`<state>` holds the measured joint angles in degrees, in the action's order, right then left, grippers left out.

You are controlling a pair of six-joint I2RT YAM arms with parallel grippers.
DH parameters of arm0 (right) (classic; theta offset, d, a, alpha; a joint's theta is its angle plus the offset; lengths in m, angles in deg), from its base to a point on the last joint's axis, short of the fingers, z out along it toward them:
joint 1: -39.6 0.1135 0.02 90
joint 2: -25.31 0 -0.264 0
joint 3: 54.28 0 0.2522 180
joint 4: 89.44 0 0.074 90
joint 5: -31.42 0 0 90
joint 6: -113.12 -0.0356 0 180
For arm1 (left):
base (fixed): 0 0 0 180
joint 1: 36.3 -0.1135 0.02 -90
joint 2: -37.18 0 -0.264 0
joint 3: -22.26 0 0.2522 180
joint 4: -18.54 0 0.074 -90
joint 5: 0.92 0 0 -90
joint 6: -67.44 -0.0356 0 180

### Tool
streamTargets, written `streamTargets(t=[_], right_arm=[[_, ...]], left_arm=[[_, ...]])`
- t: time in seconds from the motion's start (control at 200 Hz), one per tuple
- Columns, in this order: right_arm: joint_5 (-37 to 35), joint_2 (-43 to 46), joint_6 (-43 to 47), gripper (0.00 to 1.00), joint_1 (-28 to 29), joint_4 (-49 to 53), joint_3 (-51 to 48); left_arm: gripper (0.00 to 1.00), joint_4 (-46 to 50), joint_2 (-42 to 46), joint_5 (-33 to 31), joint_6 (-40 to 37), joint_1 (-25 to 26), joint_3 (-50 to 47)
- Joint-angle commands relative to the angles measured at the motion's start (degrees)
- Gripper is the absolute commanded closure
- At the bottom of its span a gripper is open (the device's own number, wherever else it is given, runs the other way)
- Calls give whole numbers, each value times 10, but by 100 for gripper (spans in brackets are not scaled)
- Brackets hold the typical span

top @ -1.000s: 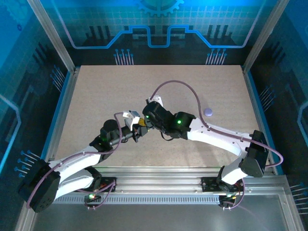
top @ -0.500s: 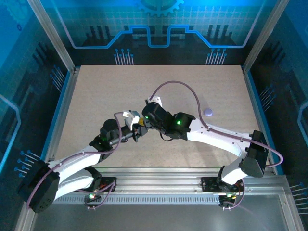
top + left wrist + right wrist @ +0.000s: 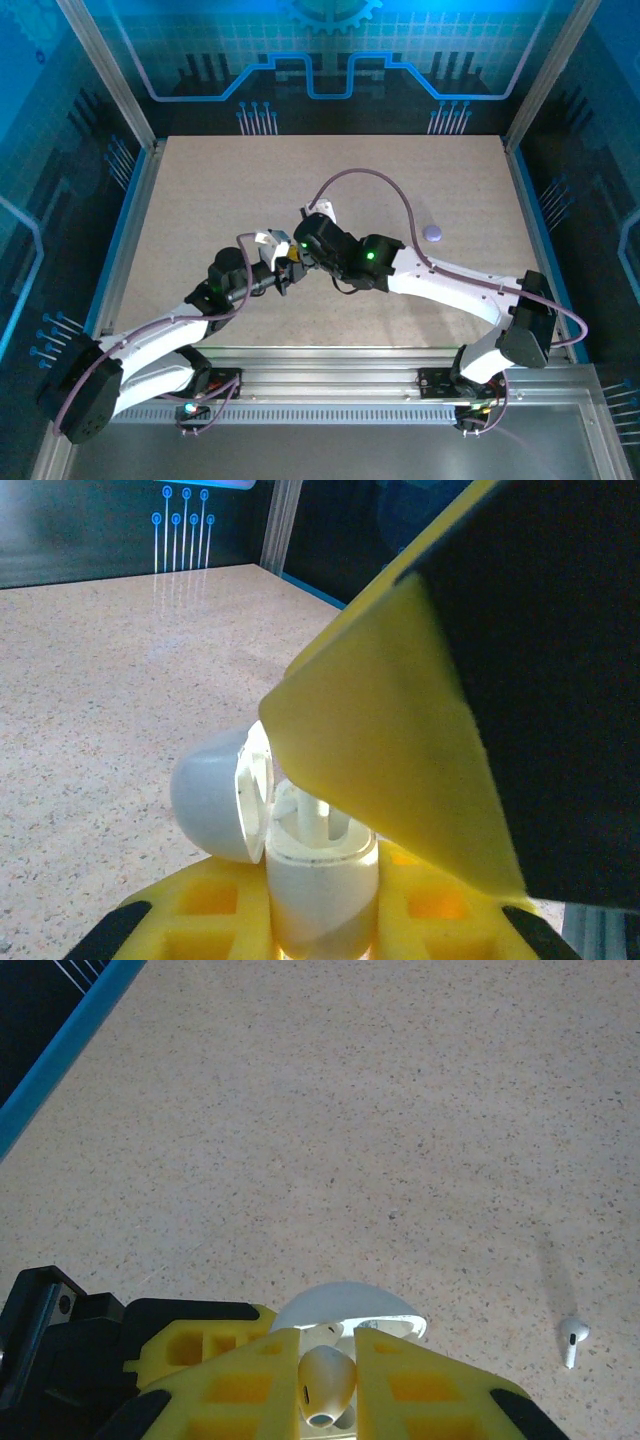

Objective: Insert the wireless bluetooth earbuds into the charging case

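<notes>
Two arms reach inward over the table (image 3: 200, 190) in the overhead view, elbows bent, meeting near its middle. The left gripper (image 3: 284, 274) points right and away, the right gripper (image 3: 298, 252) points left, and their tips are almost touching. A small purple round piece (image 3: 433, 232) lies well apart to the right. Since a second ago the right wrist has edged slightly leftward toward the left arm, which has not moved. From the left wrist, the left gripper's yellow fingers are clamped on a white charging case (image 3: 322, 880), held upright with its lid (image 3: 212, 792) swung open to the left and a white stem showing in its mouth. The right gripper's finger looms just above. From the right wrist, the right gripper pinches a white earbud (image 3: 325, 1380) just over the open case. A second earbud (image 3: 571, 1340) lies on the table off to the right.
</notes>
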<state>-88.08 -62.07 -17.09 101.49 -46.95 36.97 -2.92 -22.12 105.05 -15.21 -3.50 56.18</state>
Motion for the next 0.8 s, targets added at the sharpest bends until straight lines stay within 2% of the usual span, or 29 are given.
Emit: streamTargets(t=[0.0,0.31,0.545,0.795], right_arm=[[44,-3,14,82,21,0,-23],[43,7,55,82,21,-29,-45],[69,38,136,83,16,-89,-93],[110,53,152,82,-5,-123,-120]], left_arm=[[88,-48,17,1,-11,0,29],[88,-41,29,9,-11,0,30],[88,-50,38,21,-16,0,24],[88,-55,39,27,-18,1,26]])
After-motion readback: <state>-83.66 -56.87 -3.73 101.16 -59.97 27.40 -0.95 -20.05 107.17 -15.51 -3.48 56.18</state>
